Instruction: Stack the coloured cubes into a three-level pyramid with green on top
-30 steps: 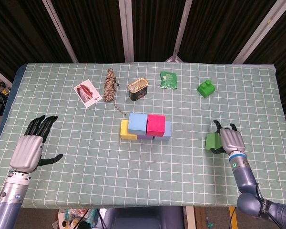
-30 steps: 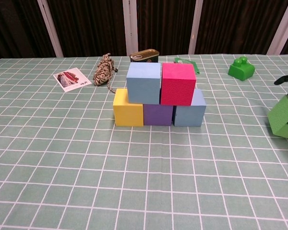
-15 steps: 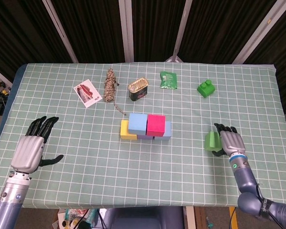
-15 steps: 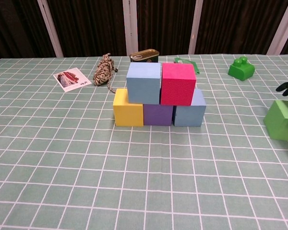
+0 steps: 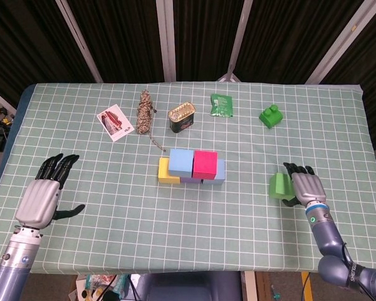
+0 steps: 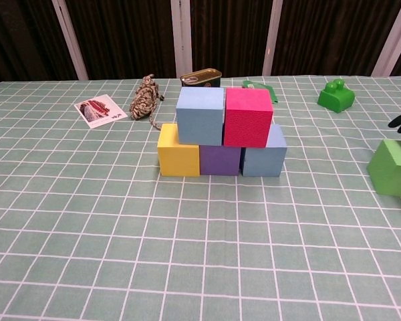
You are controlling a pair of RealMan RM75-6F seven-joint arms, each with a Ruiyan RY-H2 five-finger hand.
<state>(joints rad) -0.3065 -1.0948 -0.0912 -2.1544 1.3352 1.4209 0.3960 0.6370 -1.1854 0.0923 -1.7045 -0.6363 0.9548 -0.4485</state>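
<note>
- Dark curtains are seen behind the checked table (image 5: 100,244).
- No writing can be read on the tin (image 5: 181,118), card (image 5: 114,121) or green packet (image 5: 222,105).
- Green cube (image 5: 279,185) is grasped by the right hand (image 5: 306,187); left hand (image 5: 41,193) released, fingers apart.

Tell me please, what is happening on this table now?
A two-armed robot is building a cube pyramid. Two levels stand: yellow cube, purple cube and a blue one below, pale blue cube and pink cube above. The right hand holds the green cube off to the side. The left hand is empty.

right hand (image 5: 306,187) – holds green cube (image 5: 278,185) | left hand (image 5: 41,195) – fingers spread
</note>
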